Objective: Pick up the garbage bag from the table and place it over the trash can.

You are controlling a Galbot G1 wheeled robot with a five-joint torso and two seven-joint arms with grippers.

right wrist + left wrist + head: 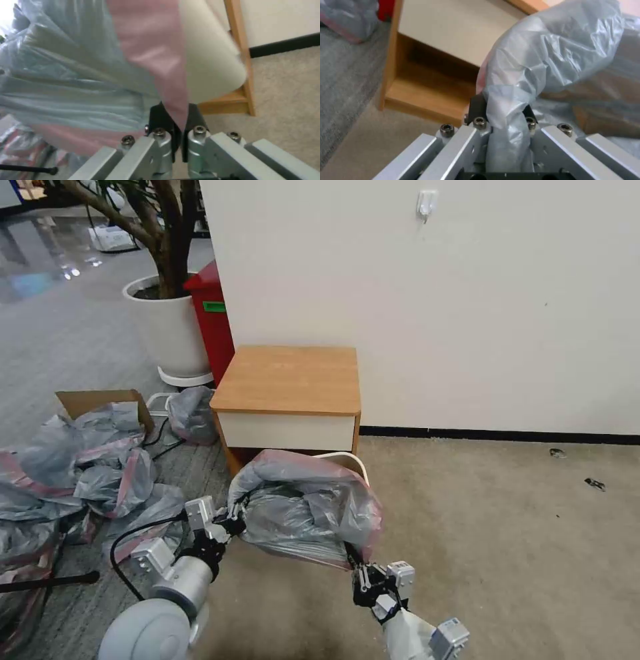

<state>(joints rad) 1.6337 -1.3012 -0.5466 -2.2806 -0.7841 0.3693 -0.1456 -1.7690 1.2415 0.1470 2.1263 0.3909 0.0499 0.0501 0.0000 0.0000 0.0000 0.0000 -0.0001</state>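
Note:
The garbage bag, crinkled grey plastic with a pink band, is stretched between my two grippers in front of the table. It drapes over the cream trash can, whose rim peeks out behind it. My left gripper is shut on the bag's left edge, a bunched grey fold between its black fingers. At the bag's lower right corner, my right gripper is shut on the pink band. The trash can's cream wall shows behind the bag.
A heap of similar grey-and-pink bags and a cardboard box lie on the floor to the left. A red bin and a white plant pot stand behind the table. Beige carpet stretches to the right.

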